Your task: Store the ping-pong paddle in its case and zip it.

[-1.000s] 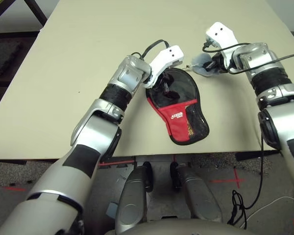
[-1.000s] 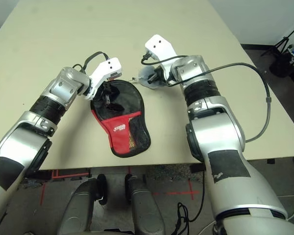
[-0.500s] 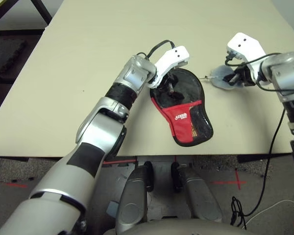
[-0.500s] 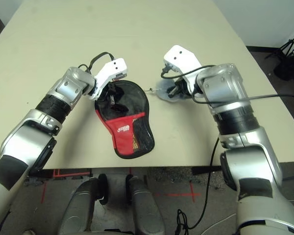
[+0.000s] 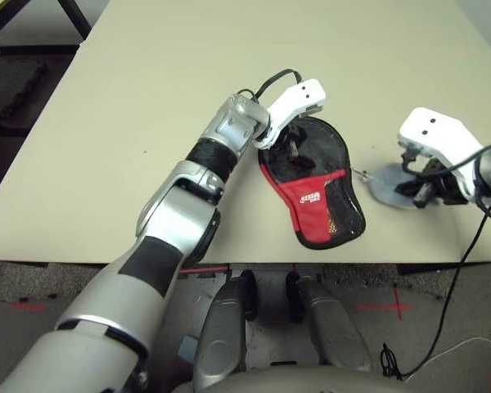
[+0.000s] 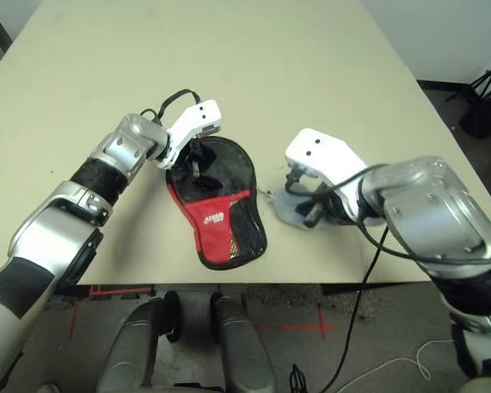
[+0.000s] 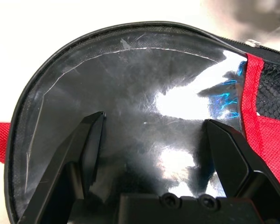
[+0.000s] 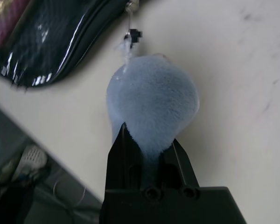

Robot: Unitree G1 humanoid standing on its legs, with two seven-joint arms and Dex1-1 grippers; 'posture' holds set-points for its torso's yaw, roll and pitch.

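The case (image 5: 315, 188) lies flat near the table's front edge, round black end away from me, red panel and mesh pocket toward me. My left gripper (image 5: 293, 151) is open, its fingers (image 7: 91, 140) spread on the shiny black round end (image 7: 144, 93). A pale grey floppy round piece (image 5: 389, 182) lies to the right of the case, tied by a thin string to the zipper pull (image 8: 129, 37). My right gripper (image 8: 149, 140) is shut on this grey piece (image 8: 154, 102). The ping-pong paddle is hidden.
The table's front edge (image 5: 368, 264) runs just below the case and the right gripper (image 6: 311, 214). A black cable (image 6: 368, 270) hangs from the right wrist over that edge. Bare tabletop (image 5: 188, 65) stretches behind and to the left.
The right gripper has drawn the grey piece from beside the case's round far end, down its right side toward the front edge. The left gripper stays on the case. The camera has shifted.
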